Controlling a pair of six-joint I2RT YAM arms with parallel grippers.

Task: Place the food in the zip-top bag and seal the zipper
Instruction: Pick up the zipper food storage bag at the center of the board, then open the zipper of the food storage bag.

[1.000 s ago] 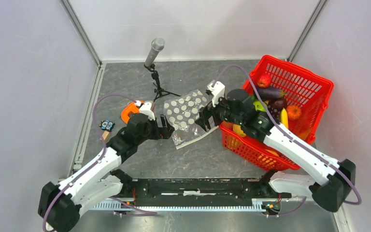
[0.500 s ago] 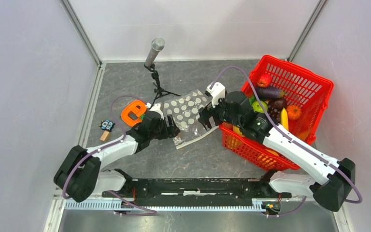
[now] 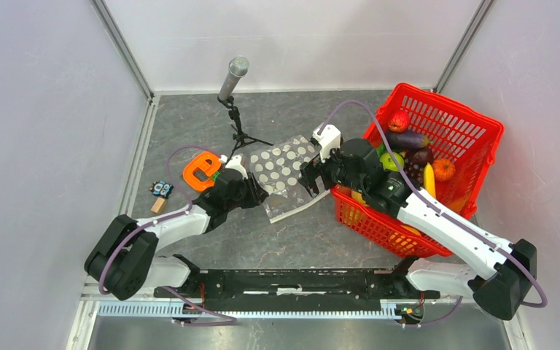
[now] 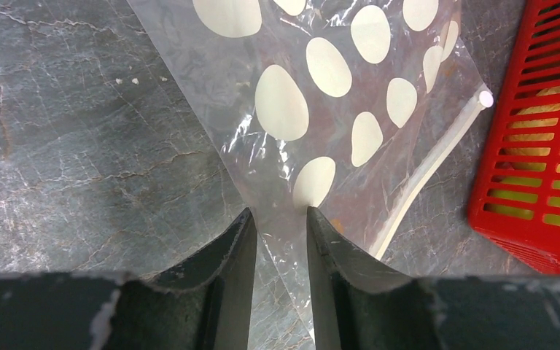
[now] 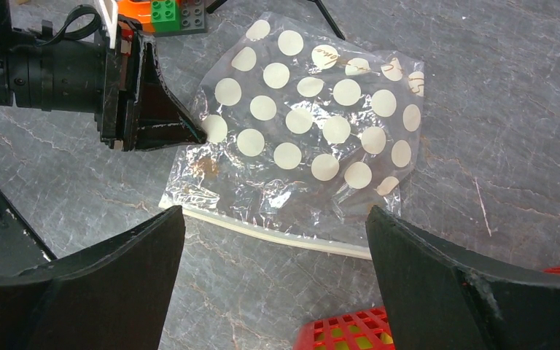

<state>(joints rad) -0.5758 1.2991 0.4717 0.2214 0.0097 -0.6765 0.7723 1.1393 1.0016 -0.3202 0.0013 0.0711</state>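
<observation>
Bright even light, soft shadows, sharp focus, glints on the zip-top bag [image 4: 321, 117]

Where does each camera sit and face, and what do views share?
Top external: above and behind, looking down on the table; the left arm and right arm show.
Left wrist: looks along the left gripper's slightly parted jaws at the zip-top bag's edge.
Right wrist: looks down between the right gripper's wide jaws onto the bag.
Shared: the bag, all three.
</observation>
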